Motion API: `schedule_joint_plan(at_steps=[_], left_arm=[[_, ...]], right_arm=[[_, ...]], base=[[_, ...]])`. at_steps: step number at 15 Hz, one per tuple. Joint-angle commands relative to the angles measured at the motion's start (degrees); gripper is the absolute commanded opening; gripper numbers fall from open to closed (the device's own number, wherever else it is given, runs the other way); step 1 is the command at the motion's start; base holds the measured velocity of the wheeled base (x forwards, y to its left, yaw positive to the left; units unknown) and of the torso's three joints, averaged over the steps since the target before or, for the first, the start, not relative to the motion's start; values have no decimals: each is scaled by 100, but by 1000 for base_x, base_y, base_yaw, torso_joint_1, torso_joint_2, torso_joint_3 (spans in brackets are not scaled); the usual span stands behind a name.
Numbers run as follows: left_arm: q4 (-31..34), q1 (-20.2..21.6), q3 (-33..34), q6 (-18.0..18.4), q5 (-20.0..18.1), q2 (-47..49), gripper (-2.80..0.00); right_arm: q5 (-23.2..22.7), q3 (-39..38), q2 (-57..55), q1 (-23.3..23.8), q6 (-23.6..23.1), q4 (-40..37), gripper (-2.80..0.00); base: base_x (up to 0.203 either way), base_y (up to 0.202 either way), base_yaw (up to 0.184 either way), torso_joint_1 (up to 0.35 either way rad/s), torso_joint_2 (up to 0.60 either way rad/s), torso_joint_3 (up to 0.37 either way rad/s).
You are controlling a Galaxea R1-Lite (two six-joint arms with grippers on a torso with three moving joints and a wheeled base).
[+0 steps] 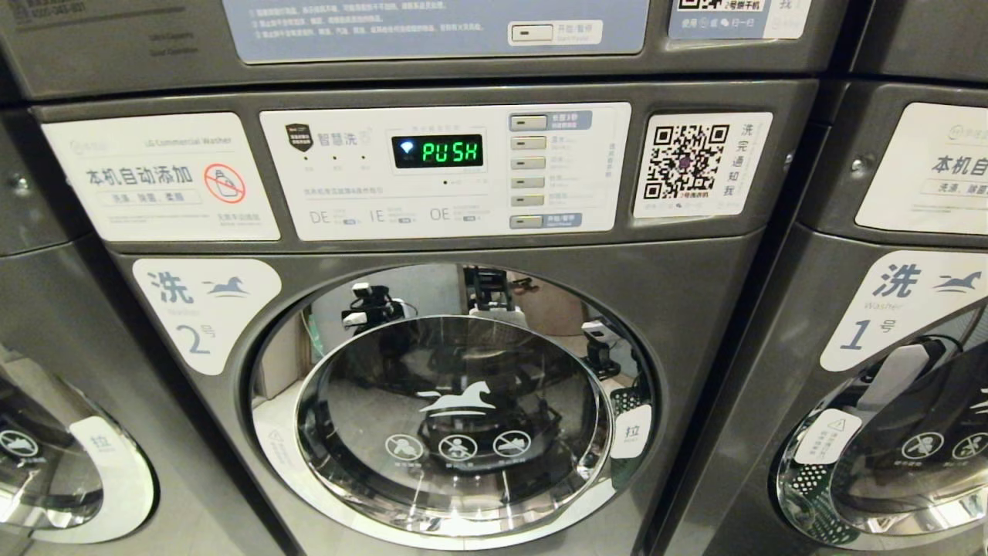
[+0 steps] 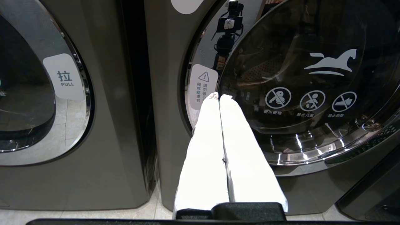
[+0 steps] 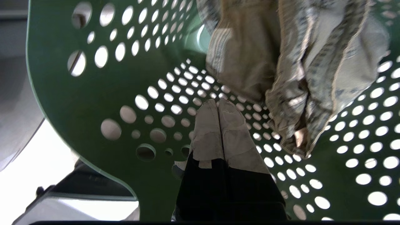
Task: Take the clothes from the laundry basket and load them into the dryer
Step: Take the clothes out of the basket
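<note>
The right gripper point(image 3: 218, 103) hangs inside the green laundry basket point(image 3: 93, 93), fingers pressed together and holding nothing. Just beyond it, toward the basket's far wall, lies one crumpled beige cloth point(image 3: 281, 68), the only garment visible. It looks light, soft and floppy; a raised fold should pinch best. The left gripper point(image 2: 218, 97), also closed and empty, faces the machine's round door point(image 1: 455, 401), which is closed.

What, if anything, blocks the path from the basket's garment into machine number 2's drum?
The round glass door of machine 2 is closed, so it bars the drum. The garment lies in the green basket, with the right gripper shut beside it, not holding it.
</note>
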State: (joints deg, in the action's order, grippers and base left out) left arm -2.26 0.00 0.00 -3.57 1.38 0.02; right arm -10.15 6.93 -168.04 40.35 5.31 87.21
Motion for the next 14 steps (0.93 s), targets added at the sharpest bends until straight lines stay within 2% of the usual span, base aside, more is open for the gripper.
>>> schedule_joint_plan(at_steps=[1,7,14], left_arm=[[-3,0,79,-3,3,-2,-280],[-3,0,79,-3,11,-2,-280],[-3,0,79,-3,11,-2,-280]], right_arm=[[-59,-60,-19,34,-21,45,-280],[-101,-128,169,98,-47,45,-280],[-110,-366,947,166,-172,45,-280]], base=[[0,0,0,0,0,0],[0,0,0,0,0,0],[0,0,0,0,0,0]])
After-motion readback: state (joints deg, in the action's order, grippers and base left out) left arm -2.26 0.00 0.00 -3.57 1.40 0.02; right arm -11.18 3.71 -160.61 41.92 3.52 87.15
